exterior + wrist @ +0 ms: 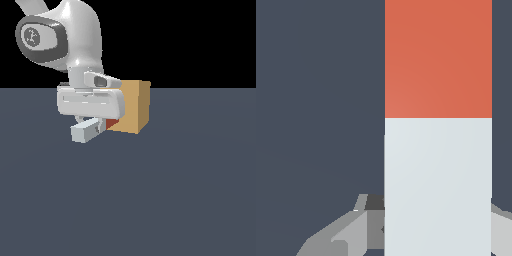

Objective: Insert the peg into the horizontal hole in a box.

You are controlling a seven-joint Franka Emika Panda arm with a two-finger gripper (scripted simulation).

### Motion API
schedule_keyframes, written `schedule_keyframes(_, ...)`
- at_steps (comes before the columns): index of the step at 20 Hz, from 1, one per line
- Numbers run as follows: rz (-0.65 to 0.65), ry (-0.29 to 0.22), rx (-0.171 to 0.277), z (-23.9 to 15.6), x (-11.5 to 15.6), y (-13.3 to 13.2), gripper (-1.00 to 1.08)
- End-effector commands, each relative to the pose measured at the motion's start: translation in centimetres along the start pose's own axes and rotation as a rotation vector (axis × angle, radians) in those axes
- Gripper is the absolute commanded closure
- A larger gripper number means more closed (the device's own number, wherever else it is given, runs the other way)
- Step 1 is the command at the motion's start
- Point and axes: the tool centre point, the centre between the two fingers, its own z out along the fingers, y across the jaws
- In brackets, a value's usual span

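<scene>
Nearest the exterior camera is the pale grey-white end of the peg [86,131], which projects toward the viewer and toward the exterior view's left from beneath the end effector [95,125]. The end effector is closed on the peg; in the wrist view its grey fingers [351,232] flank the pale section on both sides. The peg hangs just above the bench [150,200], roughly level. Its long axis runs from the pale free end, under the end effector, to the orange-red end [112,123], which points at the box [134,106]. The red tip appears to meet the box's near face low down, though contact cannot be confirmed. The hole is not visible in either view, so alignment of tip and opening cannot be judged. The coming move depends on driving the peg along its own axis toward the box, with the end effector trailing behind the red end.
</scene>
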Motion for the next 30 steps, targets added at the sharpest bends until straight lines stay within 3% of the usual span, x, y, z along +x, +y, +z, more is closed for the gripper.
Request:
schedule_keyframes(1, 0.013, 0.001, -0.003, -0.5, 1.2, -0.8, 1.08)
schedule_keyframes(10, 0.034, 0.001, -0.003, -1.0, 3.4, -2.3, 1.08)
schedule_keyframes(25, 0.035, 0.001, -0.002, -1.1, 3.9, -2.3, 1.08)
schedule_keyframes(30, 0.035, 0.001, -0.002, -1.1, 5.2, -2.3, 1.08)
